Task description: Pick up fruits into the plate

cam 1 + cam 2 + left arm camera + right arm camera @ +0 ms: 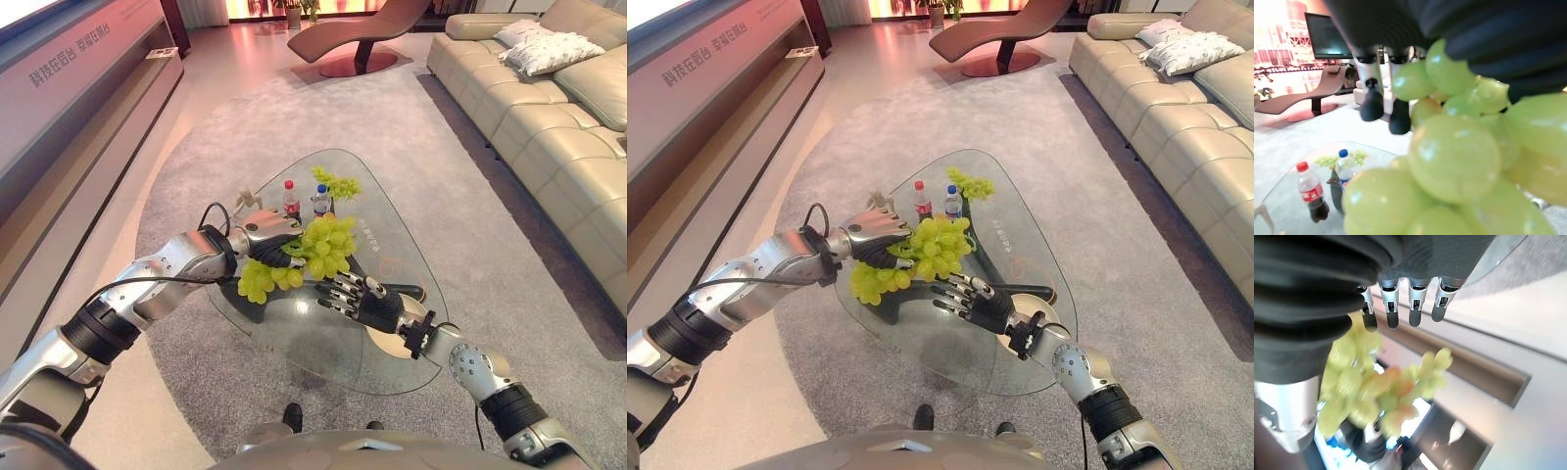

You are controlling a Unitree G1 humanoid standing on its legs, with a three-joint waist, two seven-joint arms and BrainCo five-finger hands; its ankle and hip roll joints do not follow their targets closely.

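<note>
- plate (415, 315): mostly hidden under right hand (367, 299), only a pale edge visible
- left hand (266, 235): fingers buried in grape bunch (313, 255), grip contact not readable
- grape bunch in left wrist view: blurred, cut off by frame edges
- sofa (549, 108): cut off at right edge

Grey characters on the long wall panel (78, 64), faint print on the glass table (392, 245)
</note>
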